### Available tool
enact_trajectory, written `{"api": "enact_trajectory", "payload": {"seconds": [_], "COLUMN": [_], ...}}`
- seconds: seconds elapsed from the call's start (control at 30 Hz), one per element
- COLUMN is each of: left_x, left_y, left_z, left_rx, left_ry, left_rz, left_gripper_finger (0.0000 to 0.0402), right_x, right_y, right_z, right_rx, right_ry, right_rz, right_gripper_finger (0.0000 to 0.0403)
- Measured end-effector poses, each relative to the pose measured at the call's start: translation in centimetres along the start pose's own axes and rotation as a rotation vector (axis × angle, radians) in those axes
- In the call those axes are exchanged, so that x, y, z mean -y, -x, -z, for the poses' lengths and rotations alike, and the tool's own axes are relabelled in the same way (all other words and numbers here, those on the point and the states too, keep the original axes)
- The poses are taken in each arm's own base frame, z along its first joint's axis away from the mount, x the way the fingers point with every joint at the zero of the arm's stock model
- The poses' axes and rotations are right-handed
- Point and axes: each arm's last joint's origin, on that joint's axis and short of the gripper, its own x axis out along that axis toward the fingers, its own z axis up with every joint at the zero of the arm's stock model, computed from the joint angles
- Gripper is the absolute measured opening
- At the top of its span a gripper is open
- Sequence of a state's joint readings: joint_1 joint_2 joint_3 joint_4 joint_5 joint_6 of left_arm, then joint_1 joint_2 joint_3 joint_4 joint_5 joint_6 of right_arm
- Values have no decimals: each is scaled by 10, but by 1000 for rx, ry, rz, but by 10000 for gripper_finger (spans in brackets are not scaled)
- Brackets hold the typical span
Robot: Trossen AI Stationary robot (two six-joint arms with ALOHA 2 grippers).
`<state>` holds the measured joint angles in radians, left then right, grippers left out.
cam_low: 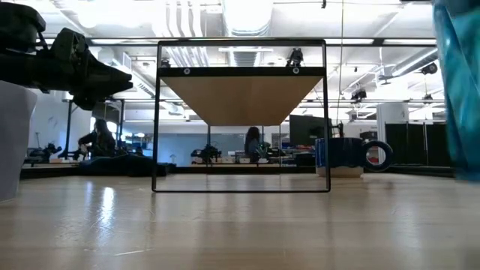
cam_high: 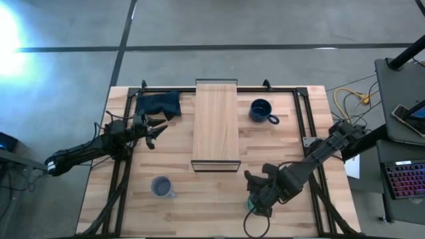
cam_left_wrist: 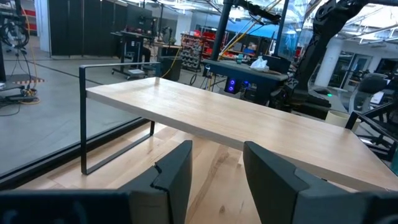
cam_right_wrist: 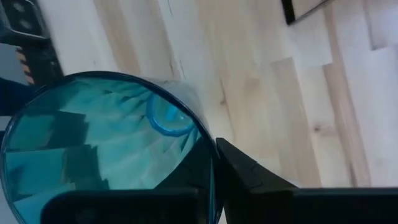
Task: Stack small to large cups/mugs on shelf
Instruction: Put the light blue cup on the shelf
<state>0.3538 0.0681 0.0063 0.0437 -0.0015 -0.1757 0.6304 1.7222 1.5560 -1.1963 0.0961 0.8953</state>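
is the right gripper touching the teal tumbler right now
Touching. In the right wrist view, a dark finger lies flush against the rim of the teal tumbler, with no gap between them. The high view shows the right gripper over that tumbler.

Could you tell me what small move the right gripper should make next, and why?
Probably lift straight up. The right gripper is down at the teal tumbler near the table's front, and its wrist view shows a finger against the tumbler's rim. The shelf is bare, so raising the tumbler clear of the table should come first. The left gripper waits beside the shelf, open.
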Motion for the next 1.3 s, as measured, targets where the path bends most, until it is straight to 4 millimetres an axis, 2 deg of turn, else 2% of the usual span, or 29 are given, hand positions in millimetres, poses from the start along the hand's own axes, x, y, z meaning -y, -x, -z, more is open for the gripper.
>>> {"api": "enact_trajectory", "payload": {"seconds": [0.17, 0.43, 0.63, 1.03, 1.3], "left_x": [0, 0, 0, 0, 0], "left_y": [0, 0, 0, 0, 0], "left_z": [0, 0, 0, 0, 0], "left_rx": [0, 0, 0, 0, 0], "left_ry": [0, 0, 0, 0, 0], "left_rz": [0, 0, 0, 0, 0], "left_gripper_finger": [130, 130, 130, 130, 130], "right_x": [8, 33, 55, 126, 184], "right_y": [36, 97, 127, 159, 158], "right_z": [-15, -35, -53, -98, -132], "right_rx": [9, 45, 160, 406, 400], "right_ry": [21, 19, 52, 38, -92], "right_rz": [-11, -29, -18, 209, 276], "right_gripper_finger": [10, 9, 9, 9, 9]}}
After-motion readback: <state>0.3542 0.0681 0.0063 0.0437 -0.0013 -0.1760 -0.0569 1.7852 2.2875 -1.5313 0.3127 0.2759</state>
